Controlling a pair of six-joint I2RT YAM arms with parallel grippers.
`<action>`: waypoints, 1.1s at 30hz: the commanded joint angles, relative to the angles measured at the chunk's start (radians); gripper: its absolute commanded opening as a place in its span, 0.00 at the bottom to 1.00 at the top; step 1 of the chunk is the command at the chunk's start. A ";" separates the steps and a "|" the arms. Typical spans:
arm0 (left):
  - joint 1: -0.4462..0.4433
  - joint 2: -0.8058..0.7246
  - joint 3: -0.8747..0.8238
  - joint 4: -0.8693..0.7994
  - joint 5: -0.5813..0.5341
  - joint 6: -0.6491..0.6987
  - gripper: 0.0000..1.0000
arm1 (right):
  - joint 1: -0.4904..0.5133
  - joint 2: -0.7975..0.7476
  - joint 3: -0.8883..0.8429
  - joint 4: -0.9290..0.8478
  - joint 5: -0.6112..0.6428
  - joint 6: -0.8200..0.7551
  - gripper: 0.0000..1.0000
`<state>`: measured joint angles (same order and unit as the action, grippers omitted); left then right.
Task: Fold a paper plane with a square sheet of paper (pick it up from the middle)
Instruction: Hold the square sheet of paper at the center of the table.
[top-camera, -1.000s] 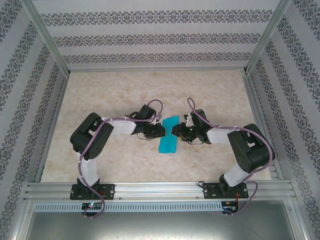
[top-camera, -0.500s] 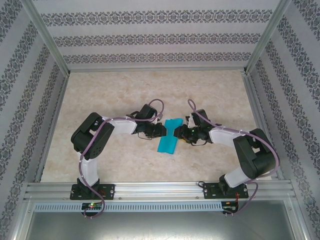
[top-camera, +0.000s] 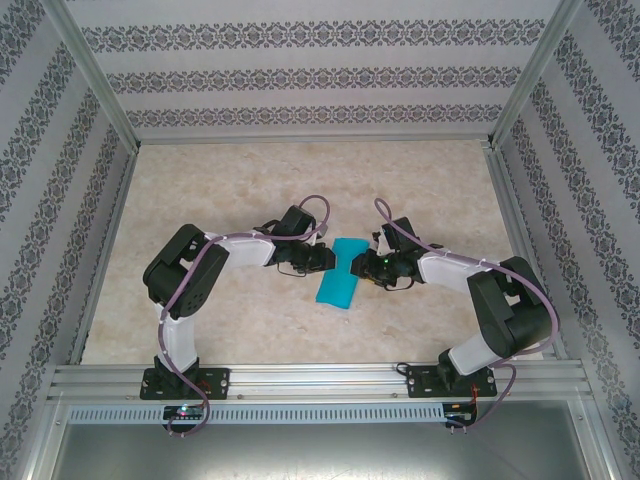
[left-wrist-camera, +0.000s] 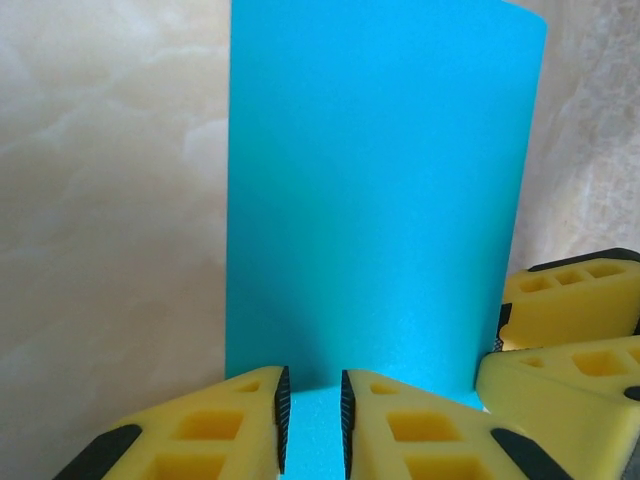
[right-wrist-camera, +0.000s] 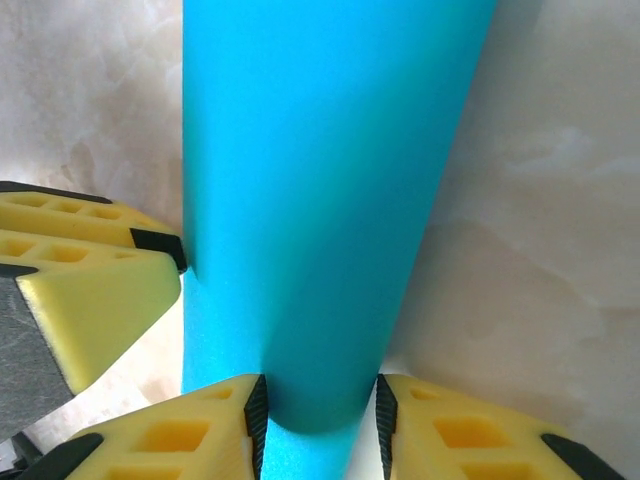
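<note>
The square sheet of paper (top-camera: 338, 278) lies mid-table as a teal, narrow, folded-over shape with no point. My left gripper (top-camera: 325, 258) stands at its left edge and my right gripper (top-camera: 360, 265) at its right edge, facing each other. In the left wrist view the paper (left-wrist-camera: 380, 200) rises ahead, and the left gripper (left-wrist-camera: 311, 420) keeps a narrow gap over the flat lower layer. In the right wrist view the right gripper (right-wrist-camera: 320, 430) has both pads against the rounded fold of the paper (right-wrist-camera: 320, 200). The other arm's yellow fingers (left-wrist-camera: 570, 330) (right-wrist-camera: 80, 270) show beside the sheet.
The marbled beige table (top-camera: 250, 180) is boxed in by patterned walls on three sides and an aluminium rail (top-camera: 320, 380) along the near edge. Both arm bases sit on that rail.
The right gripper has edged right. The sheet has shifted slightly. The left gripper's jaws have parted a little.
</note>
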<state>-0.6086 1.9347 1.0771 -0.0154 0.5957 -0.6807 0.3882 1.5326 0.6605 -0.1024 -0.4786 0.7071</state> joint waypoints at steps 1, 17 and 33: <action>-0.012 -0.008 0.035 -0.025 0.022 0.031 0.26 | -0.006 0.012 0.018 -0.036 0.041 -0.020 0.35; -0.011 -0.102 0.044 -0.159 -0.038 0.112 0.31 | -0.008 -0.009 -0.018 0.005 0.060 0.056 0.31; 0.003 -0.167 0.016 -0.200 -0.098 0.115 0.32 | -0.011 -0.014 -0.058 0.050 0.073 0.147 0.31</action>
<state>-0.6086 1.8015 1.1057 -0.1734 0.5220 -0.5858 0.3878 1.5322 0.6201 -0.0589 -0.4324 0.8322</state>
